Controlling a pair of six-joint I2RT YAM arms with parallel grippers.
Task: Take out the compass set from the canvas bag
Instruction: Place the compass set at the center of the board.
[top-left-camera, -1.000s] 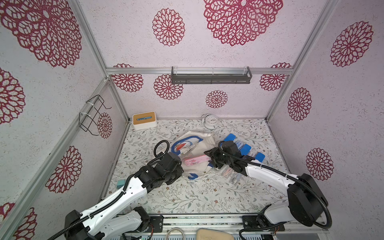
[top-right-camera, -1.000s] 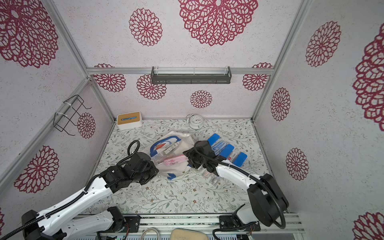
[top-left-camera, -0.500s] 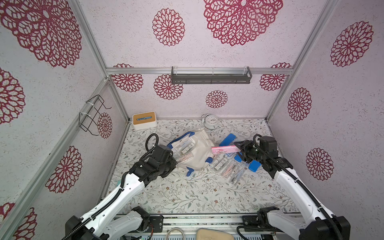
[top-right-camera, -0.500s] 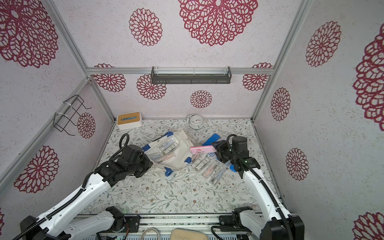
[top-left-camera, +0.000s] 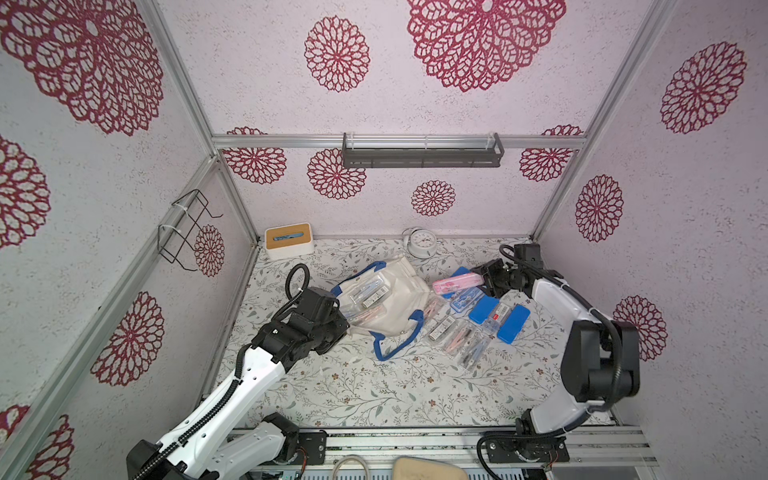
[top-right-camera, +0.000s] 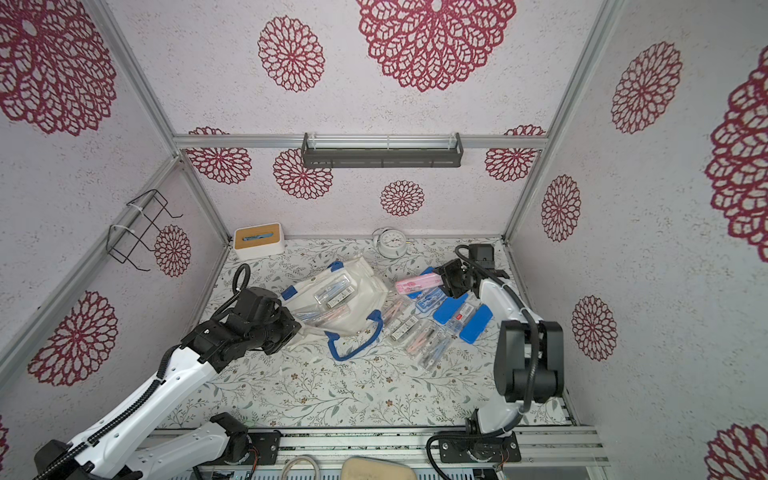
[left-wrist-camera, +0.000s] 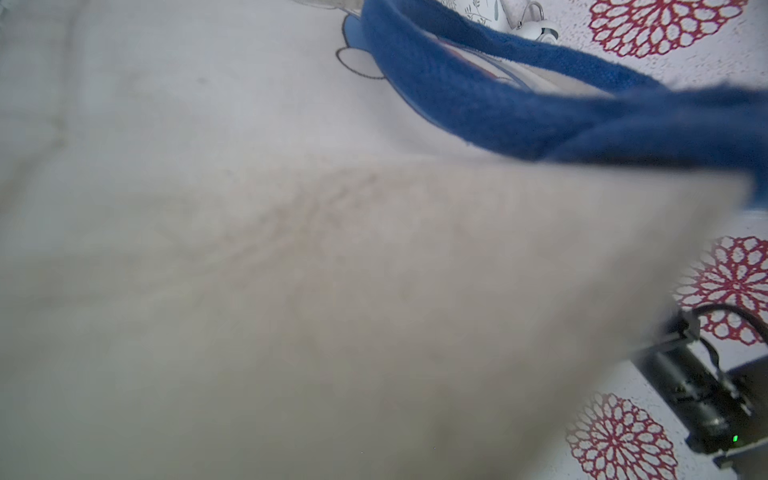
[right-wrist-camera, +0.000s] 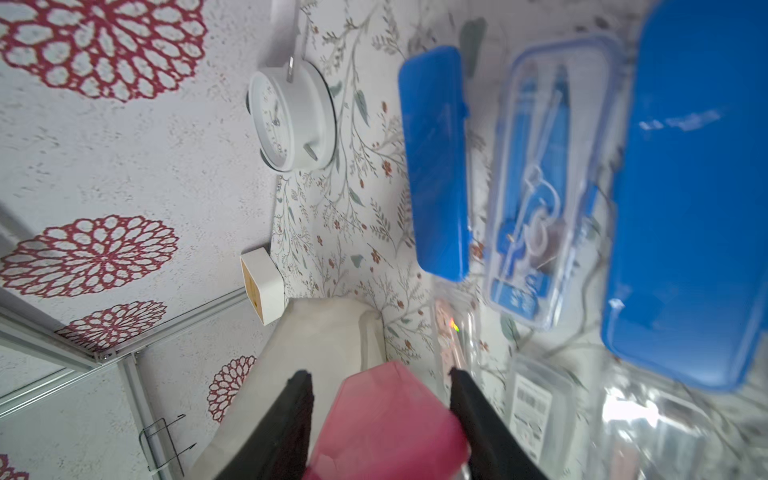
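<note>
Plainly found the pink compass set (top-left-camera: 457, 284) outside the canvas bag (top-left-camera: 395, 299), pinched by one end in the right gripper (top-left-camera: 484, 279) and sticking out sideways over the blue cases (top-left-camera: 498, 318) just beside the bag. Saw, in the right wrist view, the jaws standing part-way apart with the pink case filling the gap. Found the left gripper (top-left-camera: 337, 323) clenched, apparently on the bag's near edge, with cloth filling the left wrist view. Noted clear packs (top-left-camera: 365, 293) resting at the bag's mouth and a row of packs (top-left-camera: 453, 332) on the table (top-left-camera: 332, 386) between bag and blue cases. Judged the end-on hold the weak point: could let the long case droop or twist out during a quick move. Reckoned a careless set-down could land it across the blue cases, tilted and ready to slide. Feared too that a tug from the left could spill the loose packs off the cloth.
</note>
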